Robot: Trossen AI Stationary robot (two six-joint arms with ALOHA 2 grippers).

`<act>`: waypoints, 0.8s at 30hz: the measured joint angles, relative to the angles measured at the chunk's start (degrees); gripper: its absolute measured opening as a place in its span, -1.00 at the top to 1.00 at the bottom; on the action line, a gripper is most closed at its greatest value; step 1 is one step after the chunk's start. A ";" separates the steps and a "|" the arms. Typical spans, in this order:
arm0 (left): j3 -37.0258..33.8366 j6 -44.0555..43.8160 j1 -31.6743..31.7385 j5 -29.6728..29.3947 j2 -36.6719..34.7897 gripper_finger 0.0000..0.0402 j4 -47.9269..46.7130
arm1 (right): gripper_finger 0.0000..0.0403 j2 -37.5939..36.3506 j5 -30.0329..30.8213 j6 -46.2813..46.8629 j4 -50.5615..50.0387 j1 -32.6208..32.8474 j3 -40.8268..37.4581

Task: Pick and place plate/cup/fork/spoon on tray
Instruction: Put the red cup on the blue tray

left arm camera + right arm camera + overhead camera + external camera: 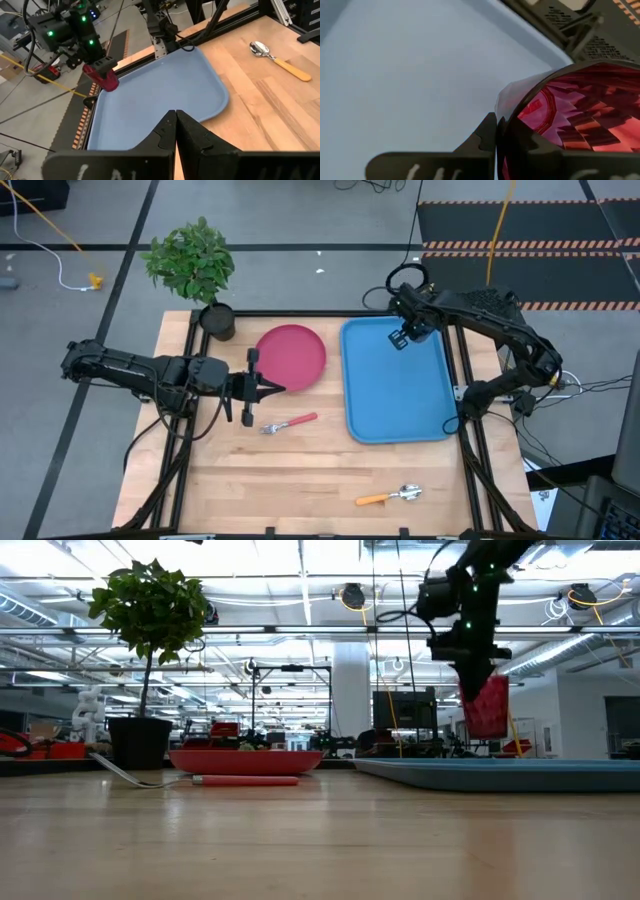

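Observation:
My right gripper (400,337) is shut on the dark red cup (487,706) above the far edge of the blue tray (397,395). The cup also shows in the left wrist view (104,78). The pink-red plate (291,357) lies flat on the table left of the tray. A red-handled fork (290,423) lies near of the plate. An orange-handled spoon (390,496) lies near the table's front. My left gripper (276,388) is shut and empty, above the plate's near edge, pointing toward the tray. My right gripper holds the cup by its rim wall (506,107), one finger inside the cup and one outside. The fingers come from above, slanting down. The cup hangs below the fingers, a little tilted, clear of the tray.
A black pot (217,320) with a green plant stands at the table's far left corner, just behind the plate. Black frame rails run along the table's left, right and far sides. Bare wood lies between the fork and the spoon.

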 joint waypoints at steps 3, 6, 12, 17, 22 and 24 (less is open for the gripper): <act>0.00 -0.02 0.00 0.00 0.00 0.95 0.00 | 0.98 0.00 0.01 -0.18 3.99 -2.35 -2.01; 0.00 -0.02 0.00 0.00 0.00 0.95 -0.02 | 0.98 0.00 -0.22 -0.51 7.13 -3.77 -3.89; 0.00 0.11 0.00 0.00 -0.02 0.95 -0.02 | 0.98 0.00 -3.01 -1.46 9.08 -5.76 -6.43; 0.00 0.07 0.53 0.01 0.00 0.95 -0.02 | 0.98 0.00 -3.11 -2.12 9.21 -6.90 -7.60; 0.00 -0.27 0.94 0.02 -0.01 0.95 -0.03 | 0.98 0.00 -3.09 -3.18 12.59 -7.83 -9.30; 0.00 -0.33 0.94 0.00 0.00 0.95 -0.04 | 0.98 0.00 -3.10 -3.20 13.93 -8.17 -9.55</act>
